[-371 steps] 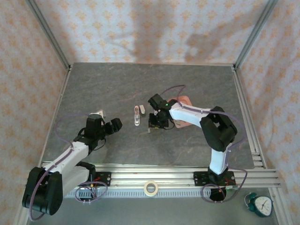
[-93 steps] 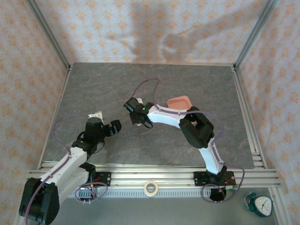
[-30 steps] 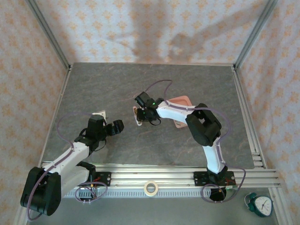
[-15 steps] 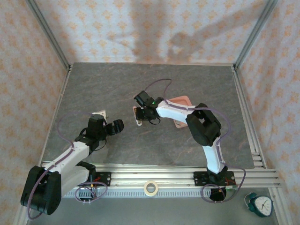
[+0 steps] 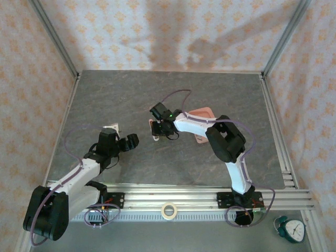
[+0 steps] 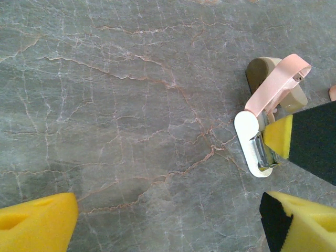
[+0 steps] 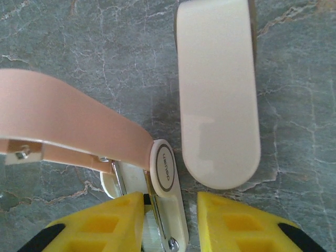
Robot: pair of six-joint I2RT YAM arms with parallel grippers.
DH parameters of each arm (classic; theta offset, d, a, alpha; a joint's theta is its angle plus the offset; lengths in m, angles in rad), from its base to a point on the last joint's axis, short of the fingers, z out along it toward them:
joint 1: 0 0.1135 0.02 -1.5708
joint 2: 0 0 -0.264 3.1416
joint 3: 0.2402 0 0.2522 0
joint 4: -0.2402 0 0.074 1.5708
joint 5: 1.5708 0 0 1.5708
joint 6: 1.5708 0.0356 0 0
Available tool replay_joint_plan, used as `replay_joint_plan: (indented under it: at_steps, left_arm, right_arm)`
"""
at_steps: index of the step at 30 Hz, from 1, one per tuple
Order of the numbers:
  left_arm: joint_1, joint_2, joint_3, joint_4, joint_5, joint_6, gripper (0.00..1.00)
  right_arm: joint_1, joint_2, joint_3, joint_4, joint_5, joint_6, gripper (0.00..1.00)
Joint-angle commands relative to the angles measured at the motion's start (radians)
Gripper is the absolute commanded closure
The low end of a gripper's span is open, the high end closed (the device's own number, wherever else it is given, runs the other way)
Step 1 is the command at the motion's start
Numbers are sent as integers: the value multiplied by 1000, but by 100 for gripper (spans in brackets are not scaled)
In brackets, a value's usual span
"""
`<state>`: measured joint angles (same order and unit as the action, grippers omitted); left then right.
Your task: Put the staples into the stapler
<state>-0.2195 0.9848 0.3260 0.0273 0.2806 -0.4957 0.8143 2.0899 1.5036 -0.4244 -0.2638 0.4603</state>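
Your right pincer (image 7: 169, 203) is sitting low over the stapler (image 7: 68, 121). Its yellow fingers (image 7: 100, 226) are standing narrowly apart on either side of the white base, and you cannot tell whether they are actually pinching it. That stapler is lying open near the middle of the surface (image 5: 131, 94), its pink lid tilting up and its metal channel showing. A cream oblong piece (image 7: 218, 94) is lying just beside it. Your left pincer (image 6: 168, 220) is hovering near the stapler, spread wide and holding nothing.
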Motion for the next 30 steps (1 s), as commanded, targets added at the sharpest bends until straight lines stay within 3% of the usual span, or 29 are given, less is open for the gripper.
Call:
replay_joint_plan:
  at_steps: [1,17,30]
  left_arm:
    - [11,4,27,25,0,16,9]
    - [12,54,95,60,61,40,10]
    - [-7,338,266,212,207,58,15]
  right_arm:
    - [-6,6,3,-25,12,-3,68]
    - [-7,-123,-51,39,17,-8,66]
    - [-68,-299,-319,253,-72,94,64]
